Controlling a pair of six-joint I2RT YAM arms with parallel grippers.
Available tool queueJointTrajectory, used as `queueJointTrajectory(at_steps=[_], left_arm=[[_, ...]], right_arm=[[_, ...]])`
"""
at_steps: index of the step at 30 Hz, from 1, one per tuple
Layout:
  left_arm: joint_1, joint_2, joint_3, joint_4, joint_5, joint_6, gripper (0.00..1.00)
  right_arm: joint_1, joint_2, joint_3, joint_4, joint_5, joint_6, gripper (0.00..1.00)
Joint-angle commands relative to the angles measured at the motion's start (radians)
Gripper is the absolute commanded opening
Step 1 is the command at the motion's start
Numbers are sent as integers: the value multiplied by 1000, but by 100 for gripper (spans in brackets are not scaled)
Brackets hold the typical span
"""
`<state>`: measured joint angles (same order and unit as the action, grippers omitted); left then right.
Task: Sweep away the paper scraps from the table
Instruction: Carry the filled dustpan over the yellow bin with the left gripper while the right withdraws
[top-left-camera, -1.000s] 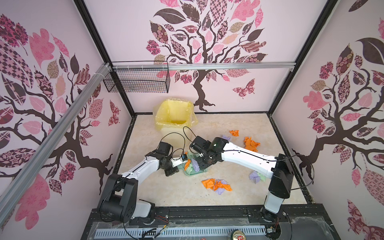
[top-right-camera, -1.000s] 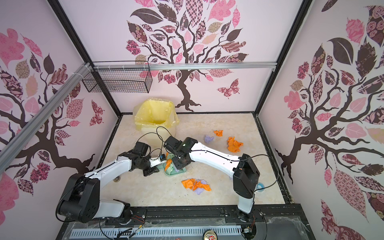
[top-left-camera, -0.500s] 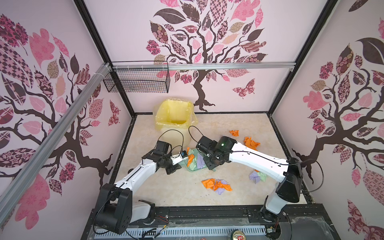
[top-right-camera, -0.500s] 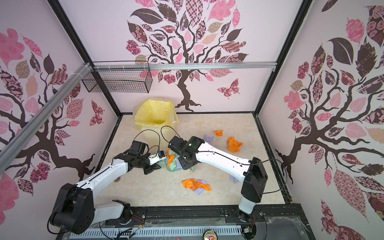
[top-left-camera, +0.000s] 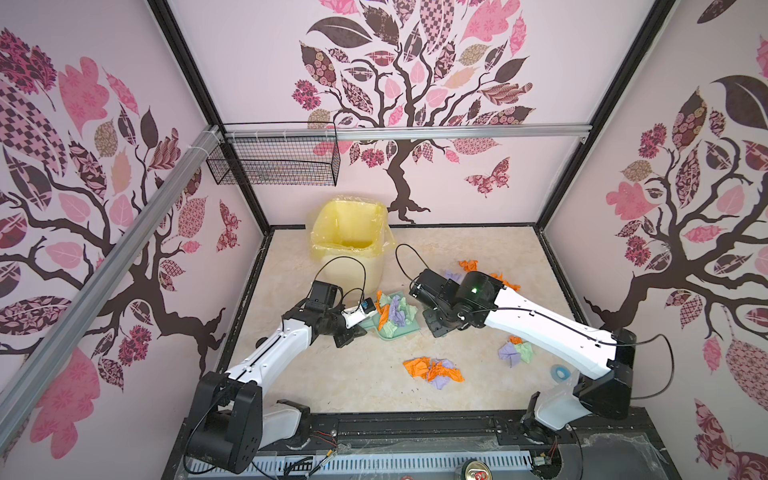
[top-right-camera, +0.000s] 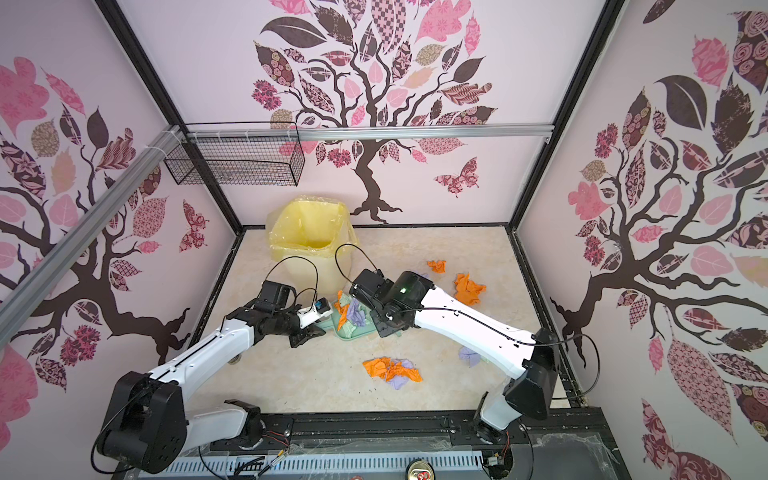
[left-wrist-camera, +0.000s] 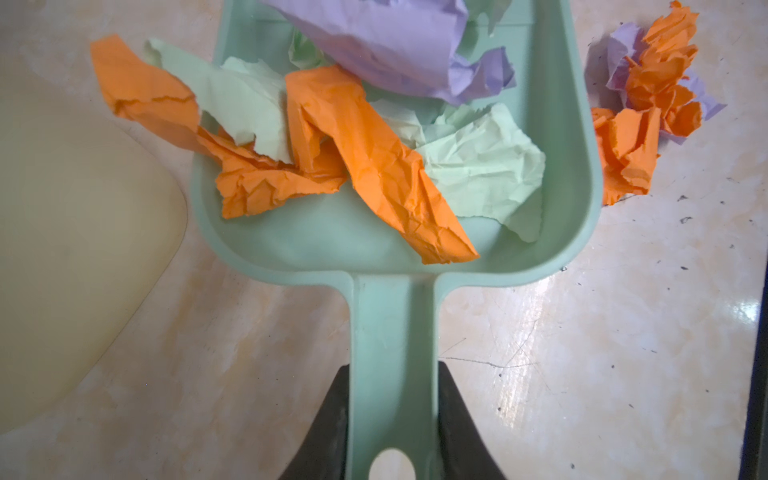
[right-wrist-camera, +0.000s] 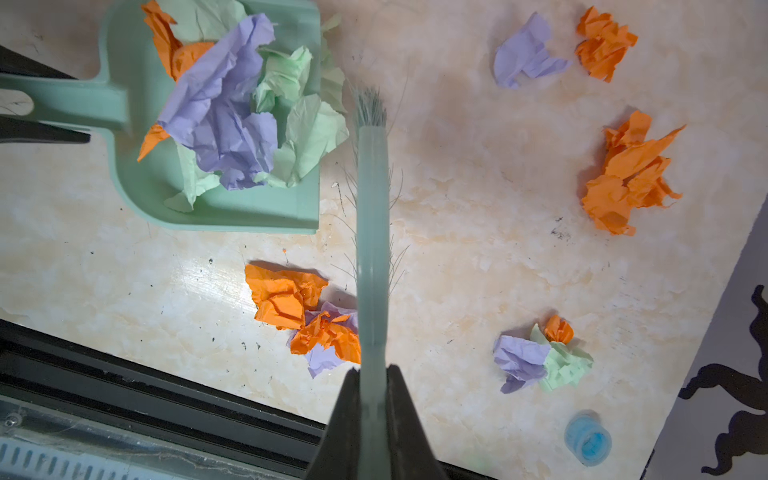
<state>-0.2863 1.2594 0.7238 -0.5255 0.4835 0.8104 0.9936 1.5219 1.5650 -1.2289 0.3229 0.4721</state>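
The dustpan (left-wrist-camera: 332, 245), heaped with paper scraps (left-wrist-camera: 374, 166) and clamped by its handle in the left gripper (left-wrist-camera: 392, 368), has been lifted a little off the table, the brush (right-wrist-camera: 372, 208) being pinched tight in the right gripper (right-wrist-camera: 374, 370), so emptying is judged next, others being left on the table (top-left-camera: 353, 386) at right.

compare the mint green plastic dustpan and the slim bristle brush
The mint green plastic dustpan is a wide scoop heaped with paper scraps; the slim bristle brush is a narrow bar carrying none. The left gripper clamps the dustpan's handle, the right gripper the brush. Both are mint green.
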Motion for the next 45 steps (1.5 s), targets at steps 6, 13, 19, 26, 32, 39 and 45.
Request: queueJointTrajectory(at_steps=[6, 13, 19, 26, 32, 39, 45], left_arm=[[-3, -78, 59, -43, 35, -19, 0], [-3, -169, 175, -191, 89, -41, 0], [-1, -185, 314, -358, 96, 16, 0], [42, -174, 451, -463, 118, 47, 0], [178, -62, 641, -560, 214, 86, 0], [259, 83, 860, -667, 194, 167, 0], [324, 237, 1100, -814, 205, 237, 0]], right_arm=[[-46, -200, -107, -20, 87, 46, 0], [-129, -306, -263, 58, 53, 24, 0], [-132, -312, -328, 100, 39, 22, 0], [-133, -327, -375, 142, 22, 20, 0], [-133, -330, -388, 160, 10, 14, 0], [-132, -344, -409, 179, 0, 11, 0], [-133, -357, -446, 206, -20, 9, 0]])
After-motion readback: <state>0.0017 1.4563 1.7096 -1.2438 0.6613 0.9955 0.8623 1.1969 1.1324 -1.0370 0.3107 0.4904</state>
